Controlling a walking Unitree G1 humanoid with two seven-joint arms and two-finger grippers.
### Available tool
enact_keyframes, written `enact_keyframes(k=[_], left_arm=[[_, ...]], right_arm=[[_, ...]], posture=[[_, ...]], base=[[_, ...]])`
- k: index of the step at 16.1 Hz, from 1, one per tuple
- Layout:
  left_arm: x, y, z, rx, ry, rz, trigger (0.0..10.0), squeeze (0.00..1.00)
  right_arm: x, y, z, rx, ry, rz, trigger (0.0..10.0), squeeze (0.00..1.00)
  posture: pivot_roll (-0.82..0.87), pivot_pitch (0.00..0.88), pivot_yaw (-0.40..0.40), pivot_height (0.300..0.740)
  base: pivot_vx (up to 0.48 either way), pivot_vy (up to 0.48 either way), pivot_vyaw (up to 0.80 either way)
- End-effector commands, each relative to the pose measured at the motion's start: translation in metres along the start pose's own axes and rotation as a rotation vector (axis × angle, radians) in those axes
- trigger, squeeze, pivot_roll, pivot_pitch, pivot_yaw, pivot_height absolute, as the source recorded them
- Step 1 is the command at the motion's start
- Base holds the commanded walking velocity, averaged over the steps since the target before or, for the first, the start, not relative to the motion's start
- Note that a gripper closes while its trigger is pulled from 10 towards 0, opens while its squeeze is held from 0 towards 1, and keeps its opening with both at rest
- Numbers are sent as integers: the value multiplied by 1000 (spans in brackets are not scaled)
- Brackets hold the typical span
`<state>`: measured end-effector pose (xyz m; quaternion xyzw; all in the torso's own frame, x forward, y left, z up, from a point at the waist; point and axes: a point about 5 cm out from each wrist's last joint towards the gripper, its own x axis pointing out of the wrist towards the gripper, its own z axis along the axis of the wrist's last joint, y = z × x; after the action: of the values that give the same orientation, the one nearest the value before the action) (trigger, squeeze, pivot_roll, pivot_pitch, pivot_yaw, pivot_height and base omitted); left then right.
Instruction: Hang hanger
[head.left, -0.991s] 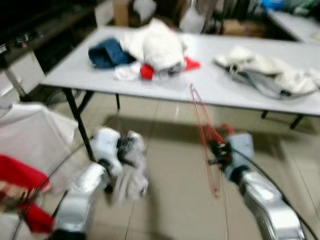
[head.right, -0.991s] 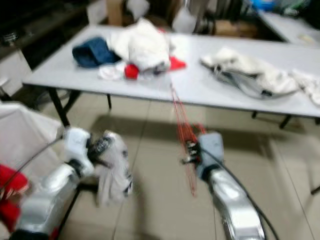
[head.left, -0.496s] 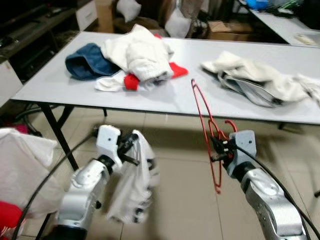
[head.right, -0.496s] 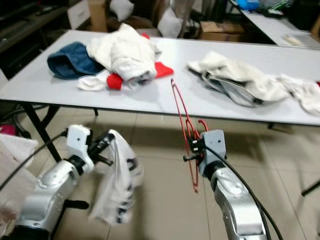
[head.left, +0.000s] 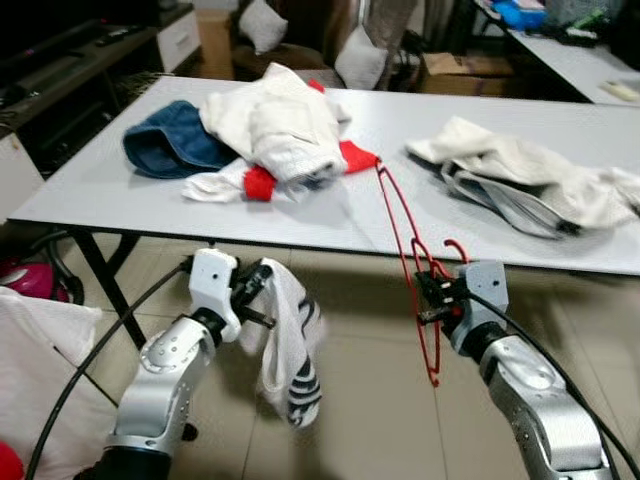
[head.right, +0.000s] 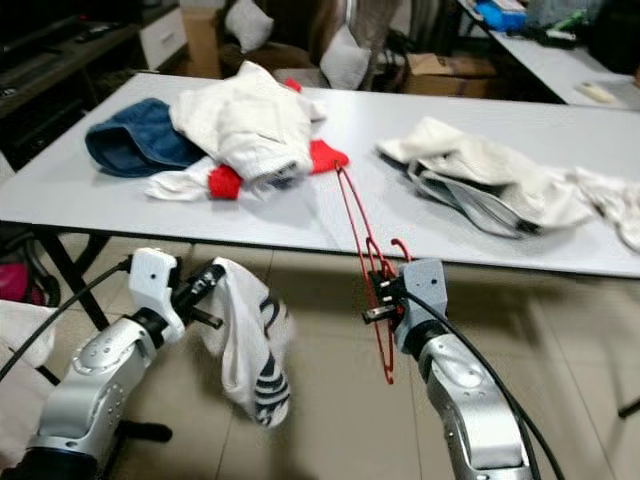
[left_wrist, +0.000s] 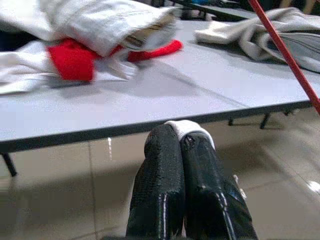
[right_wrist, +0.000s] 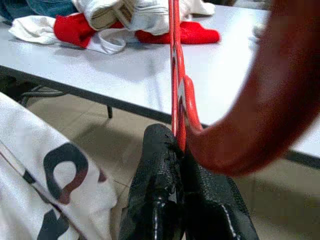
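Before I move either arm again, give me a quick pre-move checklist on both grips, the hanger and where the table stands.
1. Right gripper shut on the thin red wire hanger: ok, fingers pinch the wire near its hook.
2. Left gripper shut on the white printed cloth garment: ok, cloth shows between the fingertips and hangs free below.
3. Hanger free of the grey table: cannot tell, its upper end overlaps the table edge.
4. Garment threaded on hanger: not ok, they hang apart.
5. Rail or hook to hang on: cannot tell.
6. Clothes piles on the table untouched: ok.
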<state>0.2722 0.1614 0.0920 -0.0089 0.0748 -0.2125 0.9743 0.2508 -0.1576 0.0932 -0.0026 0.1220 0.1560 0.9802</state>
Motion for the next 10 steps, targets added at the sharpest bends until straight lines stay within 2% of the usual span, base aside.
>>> enact_keyframes(k=[1, 3, 6, 10], left_arm=[[-1, 5, 7, 19, -26, 15, 10000, 0], [0, 4, 7, 20, -27, 12, 10000, 0], [1, 2, 8, 25, -32, 0, 10000, 0], [6, -5, 19, 68, -51, -73, 10000, 0]], right_arm=[[2, 4, 4, -4, -16, 20, 10000, 0], [3, 5, 4, -6, -12, 27, 10000, 0], [3, 4, 6, -14, -18, 34, 10000, 0], [-3, -2, 9, -54, -15, 80, 10000, 0]], posture=[[-58, 0, -11, 740], [-58, 0, -13, 740], [-60, 0, -10, 740], [-62, 0, -11, 740]], base=[[356, 0, 0], [356, 0, 0], [356, 0, -694], [356, 0, 0]])
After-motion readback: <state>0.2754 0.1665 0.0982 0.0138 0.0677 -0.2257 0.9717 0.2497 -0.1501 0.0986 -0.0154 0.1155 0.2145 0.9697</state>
